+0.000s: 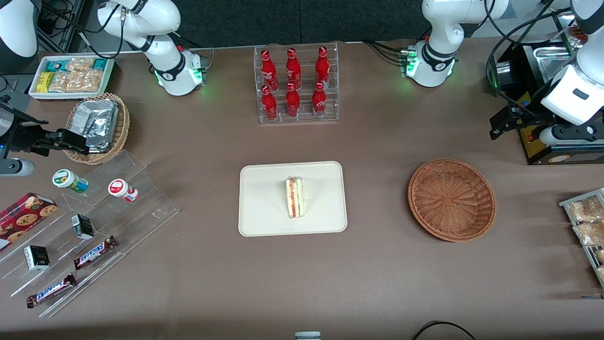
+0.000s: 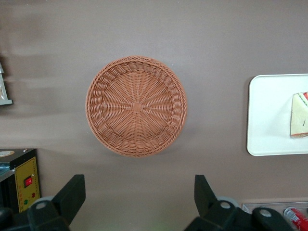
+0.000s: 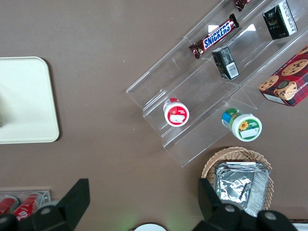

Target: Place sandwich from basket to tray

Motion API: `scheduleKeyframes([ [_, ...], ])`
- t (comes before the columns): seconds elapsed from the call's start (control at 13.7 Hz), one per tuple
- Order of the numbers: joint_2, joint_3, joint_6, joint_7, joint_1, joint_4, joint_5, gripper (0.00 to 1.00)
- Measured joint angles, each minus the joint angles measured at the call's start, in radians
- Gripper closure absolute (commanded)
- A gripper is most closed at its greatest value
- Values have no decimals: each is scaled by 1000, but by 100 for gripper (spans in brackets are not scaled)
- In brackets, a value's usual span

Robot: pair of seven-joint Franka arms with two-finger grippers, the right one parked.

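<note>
The sandwich (image 1: 294,197) (image 2: 299,115), a pale wedge with a red and green stripe, lies on the cream tray (image 1: 264,203) (image 2: 269,115) in the middle of the table. The round reddish-brown wicker basket (image 1: 451,199) (image 2: 136,106) sits beside the tray toward the working arm's end, with nothing in it. My gripper (image 1: 496,127) (image 2: 139,192) hangs open and holds nothing. It is high above the table, a little farther from the front camera than the basket. Its black fingers (image 2: 72,192) stand wide apart over bare table.
A clear rack of red bottles (image 1: 297,85) stands farther from the camera than the tray. A black machine (image 1: 542,137) (image 2: 24,183) sits under my arm. Snack packets (image 1: 587,222) lie near the basket. Acrylic shelves (image 1: 94,226) and a foil-pack basket (image 1: 96,125) are at the parked arm's end.
</note>
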Motion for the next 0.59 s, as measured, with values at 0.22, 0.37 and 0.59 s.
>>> scheduleKeyframes([
  [0.22, 1, -1, -12, 11, 0, 11, 0, 0],
  [0.37, 2, -2, -14, 20, 0, 16, 0, 0],
  [0.59, 2, -2, -15, 22, -1, 16, 0, 0],
])
